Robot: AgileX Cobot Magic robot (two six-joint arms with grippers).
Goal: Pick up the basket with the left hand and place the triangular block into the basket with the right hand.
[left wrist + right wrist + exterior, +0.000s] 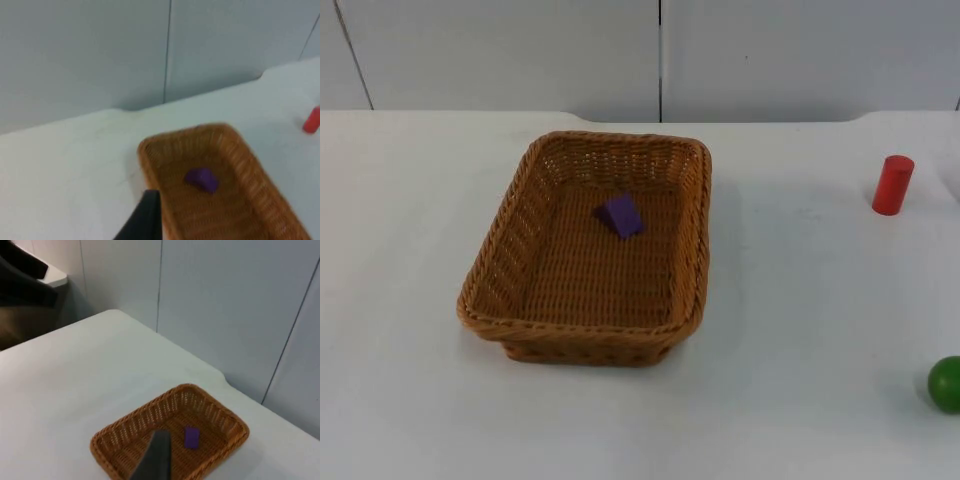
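A brown wicker basket [510, 250] rests on the white table, a little left of the middle. A purple triangular block [621, 215] lies inside it, towards the far end of the basket floor. My left gripper [145, 220] hangs high over the table, apart from the basket [150, 150], with the block [202, 179] in sight beyond it. My right gripper [154, 460] is also held high and well back from the basket [125, 432] and the block [191, 437]. Neither gripper touches anything.
A red cylinder [893, 185] stands upright at the far right of the table, seen too as the red cylinder [312, 120] from the left wrist. A green ball [946, 383] lies at the right edge near the front. The grey partition wall [660, 50] closes the back.
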